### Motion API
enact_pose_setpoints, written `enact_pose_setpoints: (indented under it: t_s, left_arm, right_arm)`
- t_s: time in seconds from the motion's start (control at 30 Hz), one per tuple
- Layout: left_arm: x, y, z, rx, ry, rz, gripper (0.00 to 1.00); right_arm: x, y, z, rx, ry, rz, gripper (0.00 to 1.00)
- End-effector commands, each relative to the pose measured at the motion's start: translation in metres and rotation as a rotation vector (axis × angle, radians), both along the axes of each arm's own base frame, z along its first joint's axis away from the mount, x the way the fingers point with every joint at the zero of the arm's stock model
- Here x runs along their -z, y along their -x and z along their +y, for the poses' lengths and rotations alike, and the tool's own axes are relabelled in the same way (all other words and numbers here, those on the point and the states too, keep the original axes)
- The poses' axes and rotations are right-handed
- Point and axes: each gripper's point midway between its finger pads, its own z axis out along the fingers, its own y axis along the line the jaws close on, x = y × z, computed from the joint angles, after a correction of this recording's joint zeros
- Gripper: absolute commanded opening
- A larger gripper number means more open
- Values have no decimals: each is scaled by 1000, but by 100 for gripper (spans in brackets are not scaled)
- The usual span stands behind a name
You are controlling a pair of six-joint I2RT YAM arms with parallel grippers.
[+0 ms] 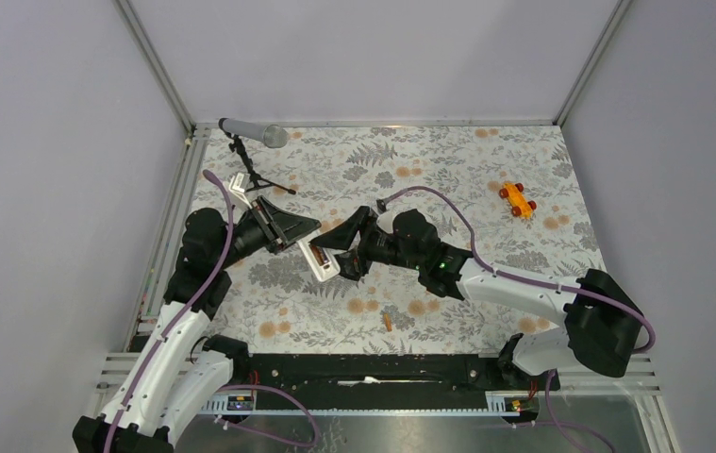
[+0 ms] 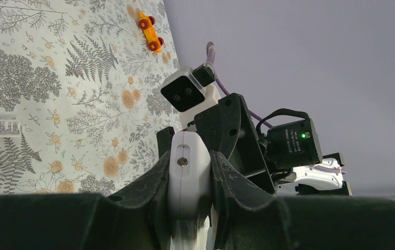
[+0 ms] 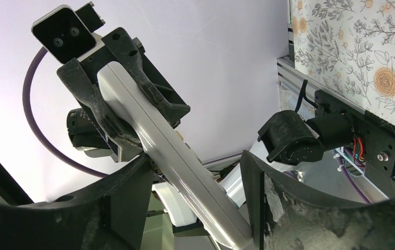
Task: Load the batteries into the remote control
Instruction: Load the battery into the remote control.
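The white remote control [image 1: 322, 262] is held off the table, with my left gripper [image 1: 292, 236] shut on one end. In the left wrist view its rounded end [image 2: 187, 172] is pinched between both fingers. My right gripper [image 1: 346, 255] straddles the other end. In the right wrist view the remote [image 3: 174, 166] runs slantwise through the right gripper [image 3: 195, 156], whose jaws stand apart with gaps beside the bar. One coppery battery [image 1: 387, 321] lies on the floral mat nearer the arm bases. A brownish streak shows on the remote's upper face; I cannot tell what it is.
A grey microphone [image 1: 252, 134] on a black tripod stands at the back left. An orange toy car [image 1: 517, 199] sits at the back right. A metal rail runs along the mat's left edge [image 1: 176, 217].
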Motion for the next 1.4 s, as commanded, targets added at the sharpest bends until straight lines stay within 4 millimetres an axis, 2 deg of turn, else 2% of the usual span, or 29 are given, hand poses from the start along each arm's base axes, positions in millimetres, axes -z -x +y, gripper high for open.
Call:
enact_pose_setpoints:
  t_s: [0.0, 0.2, 0.73, 0.8, 0.9, 0.97, 1.2, 1.37]
  left_arm:
    - [-25, 2, 0, 5, 29, -104, 0]
    - [-31, 1, 0, 0, 48, -80, 0]
    - [-45, 3, -3, 10, 87, 69, 0]
    - [-47, 2, -4, 14, 96, 84, 0]
    - [-46, 2, -5, 17, 95, 91, 0]
    - [-42, 1, -3, 7, 75, 91, 0]
    - [-24, -2, 0, -15, 24, 108, 0]
    - [-20, -3, 0, -20, 21, 118, 0]
  right_arm:
    - [-7, 1, 2, -23, -39, -8, 65]
    - [-6, 1, 2, -25, -40, -16, 58]
    - [-1, -8, -5, 18, 31, -140, 47]
    - [1, -9, -7, 23, 43, -157, 50]
    - [-1, -10, -9, 34, 42, -171, 70]
    - [-7, -12, -11, 48, 23, -187, 75]
    - [-15, -13, -15, 53, -18, -212, 74]
    - [-16, -11, -16, 45, -18, -245, 73]
